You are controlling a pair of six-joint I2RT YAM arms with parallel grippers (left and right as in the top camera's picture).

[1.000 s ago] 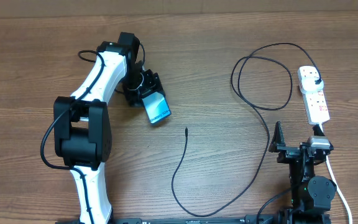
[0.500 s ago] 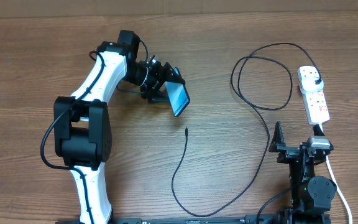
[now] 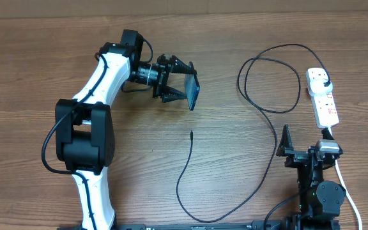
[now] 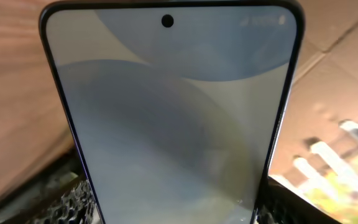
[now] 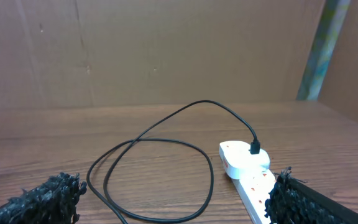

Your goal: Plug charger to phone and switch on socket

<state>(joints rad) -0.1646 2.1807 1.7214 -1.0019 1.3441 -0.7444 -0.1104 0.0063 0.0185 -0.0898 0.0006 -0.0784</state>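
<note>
Overhead: left pincer (image 3: 184,84) grasping phone (image 3: 193,91), edge-on between its jaws; right pincer (image 3: 308,152) released.

Table (image 3: 24,57): brown wood-grain top. Wall (image 5: 166,50): brown board panels behind far edge. Upright strip (image 5: 321,43): pale green, right.

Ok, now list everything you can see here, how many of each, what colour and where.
phone: one, blue screen with dark rim, held in the left gripper
charger: one, black, tip lying free mid-table, plug in the socket
socket: one, white with red markings, far right of the table
white cord: one, white, runs from the socket toward the near edge
table: one, brown wood
left gripper: one, black, shut on the phone
right gripper: one, black, open, near the socket
</note>
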